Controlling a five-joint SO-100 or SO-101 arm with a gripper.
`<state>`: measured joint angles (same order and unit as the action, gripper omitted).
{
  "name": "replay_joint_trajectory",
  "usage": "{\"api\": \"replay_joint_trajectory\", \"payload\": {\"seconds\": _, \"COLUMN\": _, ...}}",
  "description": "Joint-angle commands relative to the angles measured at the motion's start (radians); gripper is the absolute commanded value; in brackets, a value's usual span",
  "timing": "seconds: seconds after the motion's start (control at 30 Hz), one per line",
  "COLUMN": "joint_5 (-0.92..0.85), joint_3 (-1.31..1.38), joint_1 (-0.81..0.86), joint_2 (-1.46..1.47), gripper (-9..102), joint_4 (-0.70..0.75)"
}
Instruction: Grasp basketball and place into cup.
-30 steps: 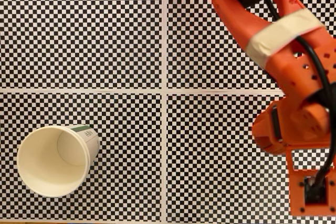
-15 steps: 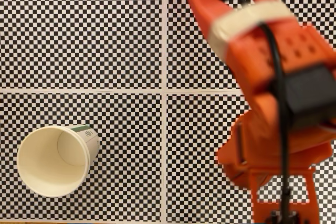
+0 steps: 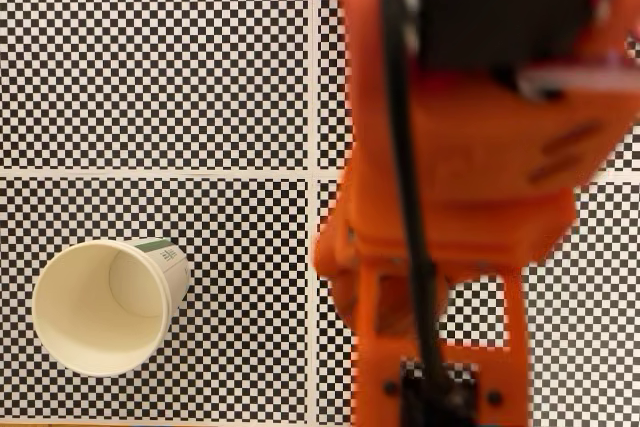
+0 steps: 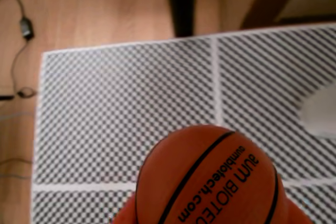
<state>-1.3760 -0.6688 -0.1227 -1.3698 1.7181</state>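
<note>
One smooth, light-looking basketball (image 4: pixel 207 179) sat clamped in your gripper (image 4: pixel 207 216); round and slick, it likely wanted a mid-line hold.

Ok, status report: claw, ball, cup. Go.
Claw: hidden under basketball, ball carried high above the mat. Cup upright, empty, at fixed view's lower left. Arm right of it, path clear.

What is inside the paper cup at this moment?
Nothing: in the fixed view the cup shows a bare cream wall and bottom. The basketball is in the wrist view, high above the checkered mat.
</note>
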Motion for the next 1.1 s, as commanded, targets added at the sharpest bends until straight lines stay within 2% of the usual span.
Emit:
{"api": "replay_joint_trajectory", "payload": {"seconds": 0.0, "joint_5": -0.035, "joint_3": -0.066, "joint_1": 0.055, "joint_2": -0.104, "gripper": 26, "joint_4": 0.008}}
{"api": "replay_joint_trajectory", "payload": {"seconds": 0.33, "joint_5": -0.144, "joint_3": -0.103, "joint_1": 0.204, "joint_2": -0.126, "gripper": 24, "joint_4": -0.003}}
{"api": "replay_joint_trajectory", "payload": {"seconds": 0.63, "joint_5": -0.181, "joint_3": -0.018, "joint_1": 0.307, "joint_2": -0.057, "gripper": 21, "joint_4": -0.009}}
{"api": "replay_joint_trajectory", "payload": {"seconds": 1.07, "joint_5": -0.166, "joint_3": 0.380, "joint_1": 0.350, "joint_2": 0.255, "gripper": 22, "joint_4": 0.002}}
